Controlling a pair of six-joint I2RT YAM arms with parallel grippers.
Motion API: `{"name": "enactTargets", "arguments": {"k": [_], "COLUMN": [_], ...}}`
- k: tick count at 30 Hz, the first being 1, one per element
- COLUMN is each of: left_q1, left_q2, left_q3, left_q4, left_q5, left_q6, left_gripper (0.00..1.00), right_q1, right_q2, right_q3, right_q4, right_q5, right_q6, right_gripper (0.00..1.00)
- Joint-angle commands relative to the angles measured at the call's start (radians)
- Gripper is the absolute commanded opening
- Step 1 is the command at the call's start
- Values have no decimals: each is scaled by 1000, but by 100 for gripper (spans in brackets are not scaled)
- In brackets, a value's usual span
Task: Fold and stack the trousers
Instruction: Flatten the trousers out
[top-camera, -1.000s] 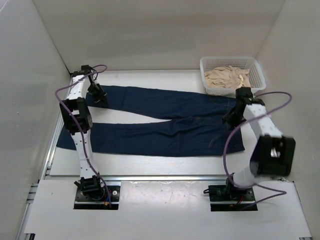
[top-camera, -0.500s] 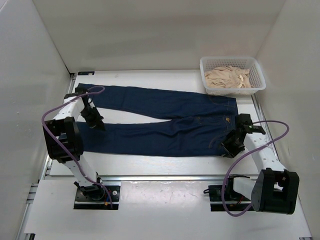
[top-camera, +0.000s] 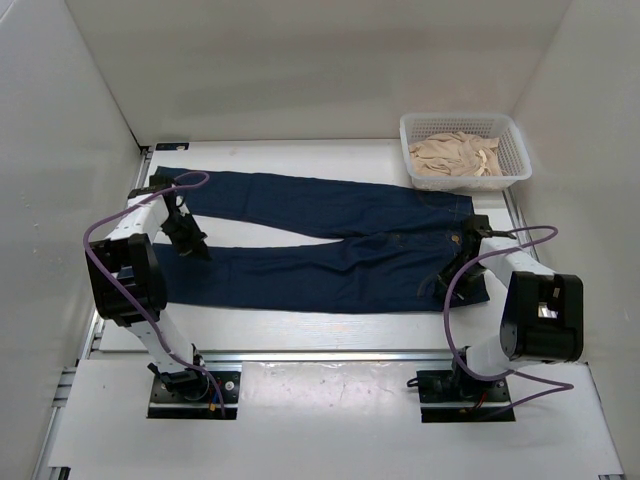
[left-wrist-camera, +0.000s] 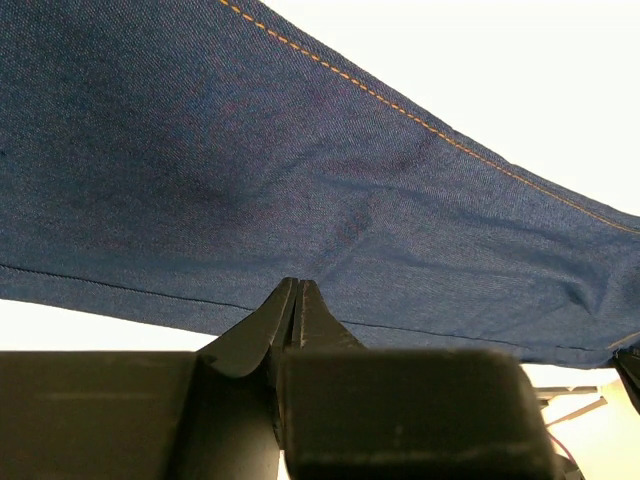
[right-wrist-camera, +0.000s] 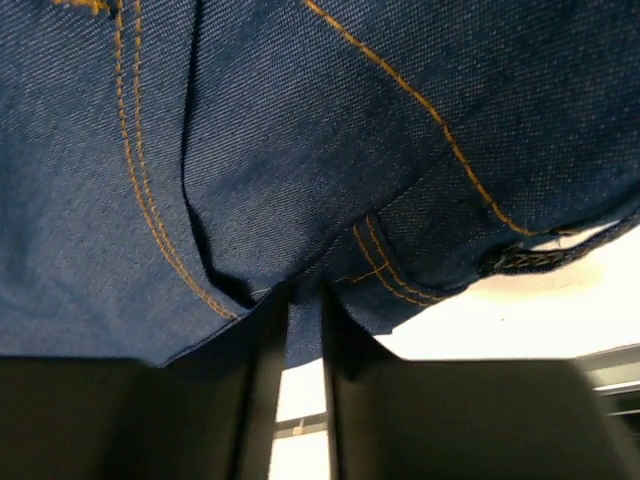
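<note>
One pair of dark blue jeans (top-camera: 330, 255) lies flat on the white table (top-camera: 300, 330), waistband toward the right and both legs running out to the left. The far leg stretches toward the back left corner, and the near leg lies closer to the arms, its hem at the table's left edge. A small tan patch (top-camera: 456, 240) shows on the waistband. Behind the waistband, in the far right corner and apart from the jeans, stands a white mesh basket (top-camera: 515, 150) holding crumpled beige cloth (top-camera: 455, 155). The left gripper (top-camera: 190, 240) hovers over the near leg, near its hem end. In its wrist view the fingers (left-wrist-camera: 250, 335) are pressed together, with their tips in the air above the stitched lower edge of the leg. No denim is caught between them. The right gripper (top-camera: 462, 268) sits at the near corner of the waistband. In its wrist view the fingers (right-wrist-camera: 262, 380) stand only a narrow slit apart, pinching the denim edge that dips between them. The cloth puckers into a fold just left of the grip. Orange double stitching runs past on both sides there, and a belt loop (right-wrist-camera: 520, 260) lies just to the right of the fingers. Both arms reach in from their bases at the near edge, each trailing a purple cable.
</note>
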Motion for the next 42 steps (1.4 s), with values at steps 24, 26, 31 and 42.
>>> {"name": "enactTargets", "arguments": {"k": [24, 26, 31, 42], "left_q1": [-10, -10, -1, 8], "left_q2": [-64, -64, -82, -104], "left_q3": [45, 45, 36, 0], "left_q4": [12, 12, -6, -17], "left_q5": [10, 1, -8, -8], "left_q6": [2, -9, -27, -27], "left_gripper": [14, 14, 15, 16], "right_q1": [51, 51, 60, 60], "right_q2": [-461, -477, -572, -426], "right_q3": [-19, -62, -84, 149], "right_q4": [-327, -372, -452, -424], "right_q5": [117, 117, 117, 213], "right_q6": [126, 165, 244, 136], "right_gripper": [0, 0, 0, 27]}}
